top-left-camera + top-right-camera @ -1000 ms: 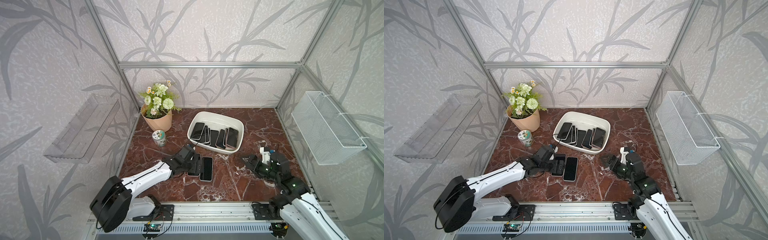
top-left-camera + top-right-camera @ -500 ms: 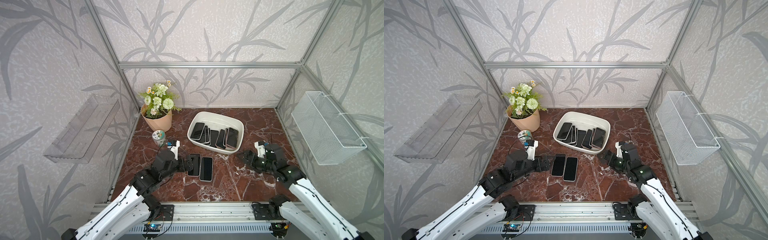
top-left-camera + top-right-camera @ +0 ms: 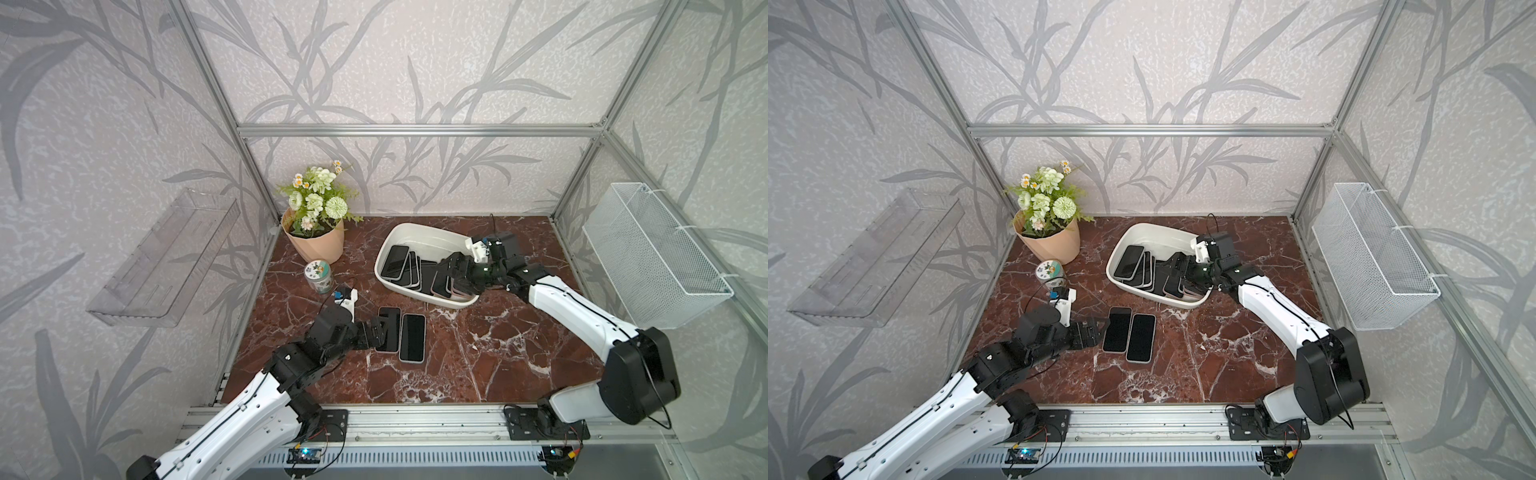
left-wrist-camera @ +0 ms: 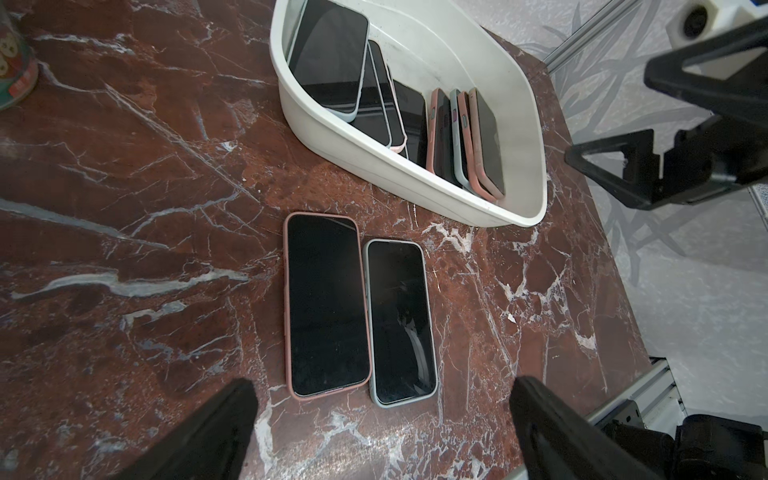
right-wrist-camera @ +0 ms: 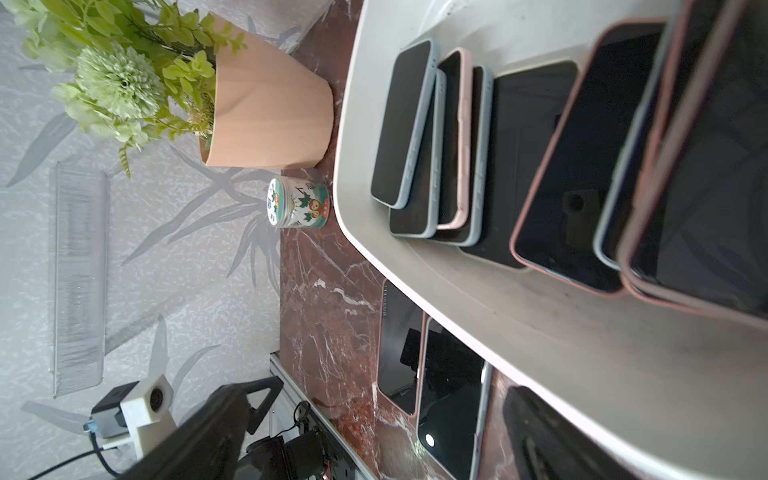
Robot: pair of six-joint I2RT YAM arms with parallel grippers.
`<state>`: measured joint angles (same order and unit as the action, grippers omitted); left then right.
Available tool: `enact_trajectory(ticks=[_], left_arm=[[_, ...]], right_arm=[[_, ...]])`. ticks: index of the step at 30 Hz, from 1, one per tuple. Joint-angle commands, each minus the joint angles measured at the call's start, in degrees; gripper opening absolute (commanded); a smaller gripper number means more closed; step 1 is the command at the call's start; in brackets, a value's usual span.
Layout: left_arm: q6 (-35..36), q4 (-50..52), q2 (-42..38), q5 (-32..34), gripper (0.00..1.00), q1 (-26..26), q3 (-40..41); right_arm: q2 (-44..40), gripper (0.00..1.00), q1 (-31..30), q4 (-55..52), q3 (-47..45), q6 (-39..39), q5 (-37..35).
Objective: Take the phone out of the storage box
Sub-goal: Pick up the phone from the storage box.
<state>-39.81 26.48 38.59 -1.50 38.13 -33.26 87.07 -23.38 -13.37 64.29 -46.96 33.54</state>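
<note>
The storage box (image 3: 419, 227) (image 3: 1154, 227) is an off-white tub on the marble, and several dark-screened phones (image 3: 395, 262) (image 5: 401, 124) lean in a row inside it. My right gripper (image 3: 451, 276) (image 3: 1173, 272) (image 5: 390, 388) hangs open over the box's right end, just above the phones leaning there (image 5: 577, 166). Nothing sits between its fingers. A pink-cased phone (image 4: 326, 303) (image 3: 1118, 334) and a grey-blue-cased phone (image 4: 399, 320) (image 3: 412, 337) lie flat side by side on the table in front of the box (image 4: 415, 174). My left gripper (image 3: 384, 330) (image 3: 1098, 330) (image 4: 382, 386) stands open and empty at their left edge.
A flower pot (image 3: 313, 241) and a small printed tin (image 3: 318, 276) stand at the back left. A clear tray (image 3: 166, 257) hangs on the left wall and a white wire basket (image 3: 652, 257) on the right wall. An aluminium rail (image 3: 415, 419) runs along the table's front edge.
My right gripper has travelled from the table's right side back and left to above the box's right end. My left arm has changed its pose, and its gripper stays beside the two flat phones.
</note>
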Motion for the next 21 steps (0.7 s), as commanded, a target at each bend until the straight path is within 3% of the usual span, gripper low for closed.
enact_trajectory(ticks=[1, 16, 21], left_arm=[[1.7, 1.6, -0.6, 1.1, 1.00, -0.7, -0.9], [0.0, 3.2, -1.4, 3.6, 1.00, -3.2, 0.4], [0.7, 3.4, -0.2, 3.0, 1.00, -3.9, -0.1]], right_arm=[[7.2, 1.00, -1.4, 4.0, 5.6, -1.0, 4.1], [34.6, 0.95, -3.2, -4.6, 30.4, 3.5, 5.2], [40.0, 0.84, -3.4, -3.7, 34.9, 2.2, 5.8]])
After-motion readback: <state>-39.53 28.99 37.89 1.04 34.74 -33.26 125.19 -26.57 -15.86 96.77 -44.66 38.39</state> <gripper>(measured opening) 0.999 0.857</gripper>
